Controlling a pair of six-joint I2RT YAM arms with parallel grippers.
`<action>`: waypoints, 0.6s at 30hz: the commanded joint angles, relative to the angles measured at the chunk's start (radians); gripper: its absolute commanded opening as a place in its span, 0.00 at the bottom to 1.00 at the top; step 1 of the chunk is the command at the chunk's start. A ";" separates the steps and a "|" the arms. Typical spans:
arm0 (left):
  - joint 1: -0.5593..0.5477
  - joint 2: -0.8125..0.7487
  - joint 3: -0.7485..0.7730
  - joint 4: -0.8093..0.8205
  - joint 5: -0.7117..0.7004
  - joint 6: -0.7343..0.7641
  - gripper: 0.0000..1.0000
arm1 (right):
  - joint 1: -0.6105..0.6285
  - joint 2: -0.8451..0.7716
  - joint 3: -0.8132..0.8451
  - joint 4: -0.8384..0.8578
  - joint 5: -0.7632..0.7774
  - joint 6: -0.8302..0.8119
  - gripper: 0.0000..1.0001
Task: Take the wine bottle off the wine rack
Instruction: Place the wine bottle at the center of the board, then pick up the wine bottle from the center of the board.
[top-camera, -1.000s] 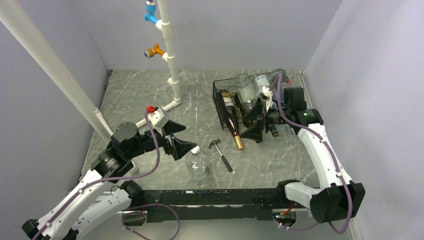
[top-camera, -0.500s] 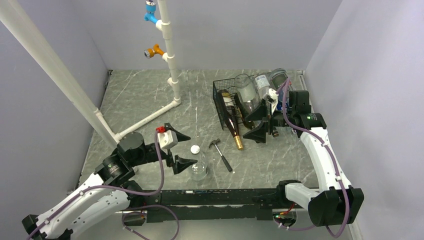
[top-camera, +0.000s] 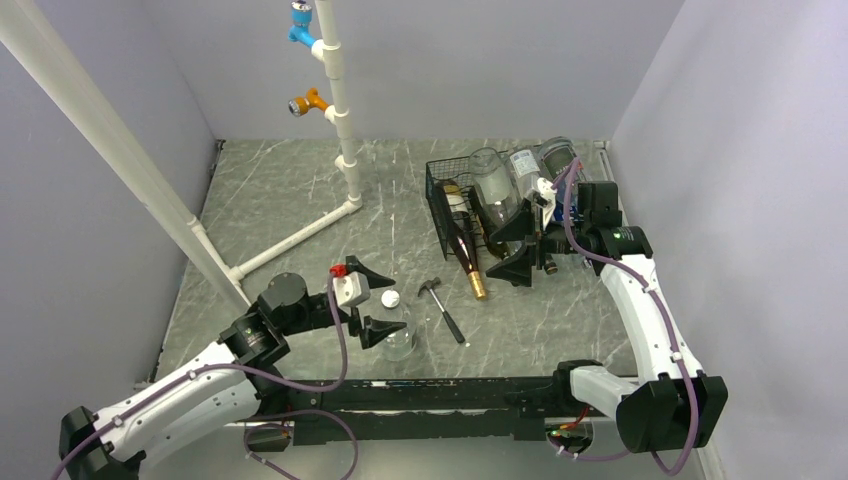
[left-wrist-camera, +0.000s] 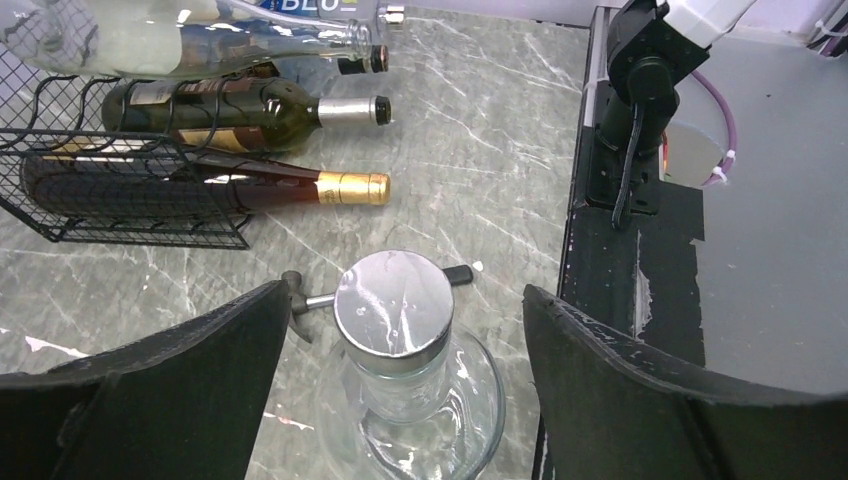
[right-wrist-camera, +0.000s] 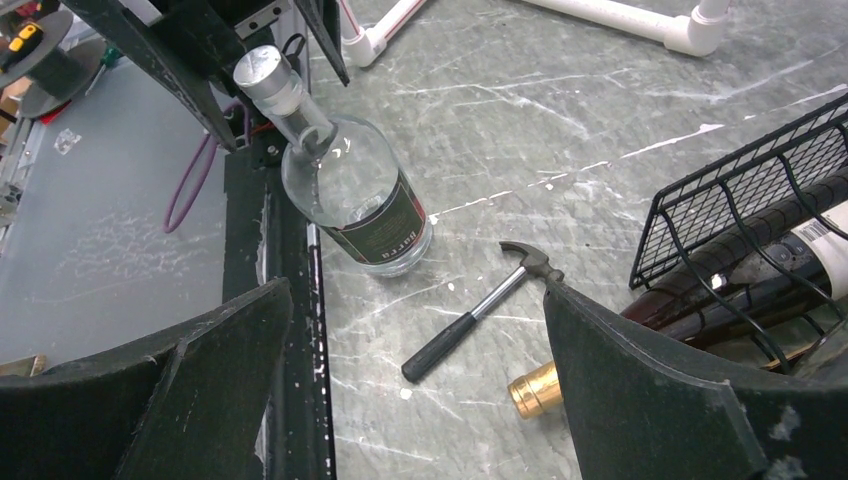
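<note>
Between the fingers of my left end effector (left-wrist-camera: 405, 296), which are spread wide apart, sits the silver cap of a clear glass bottle (left-wrist-camera: 400, 380). It stands upright on the counter (left-wrist-camera: 480, 150), and neither finger touches it. A hammer (right-wrist-camera: 475, 316) lies flat just past that bottle.

Farther out from the left end effector, well apart from it, is the wine rack (left-wrist-camera: 120, 205), black wire mesh. The wine bottle (left-wrist-camera: 250, 188) has dark glass and a gold foil top. It lies on its side in the rack's lowest tier, with its neck poking out of the open end onto the counter side. A second dark bottle (left-wrist-camera: 270, 108) with a silver capsule lies beside it. Clear bottles (left-wrist-camera: 200, 45) lie on top of the rack.

My right end effector (top-camera: 500, 245) is also spread apart, with nothing clamped. It hangs just beside the rack's open end, over the protruding necks; I cannot tell if it touches them. In the right wrist view the gold top shows low, close to the inner edge of one finger, with the rack mesh right above that finger.
</note>
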 joint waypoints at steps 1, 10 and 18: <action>-0.021 0.009 -0.047 0.177 0.000 -0.006 0.89 | -0.006 -0.003 -0.002 0.031 -0.017 -0.031 1.00; -0.050 0.036 -0.062 0.193 -0.039 0.007 0.57 | -0.006 0.006 0.003 0.015 -0.015 -0.044 1.00; -0.055 0.075 -0.048 0.180 -0.063 0.003 0.36 | -0.006 0.010 0.011 -0.006 -0.014 -0.060 1.00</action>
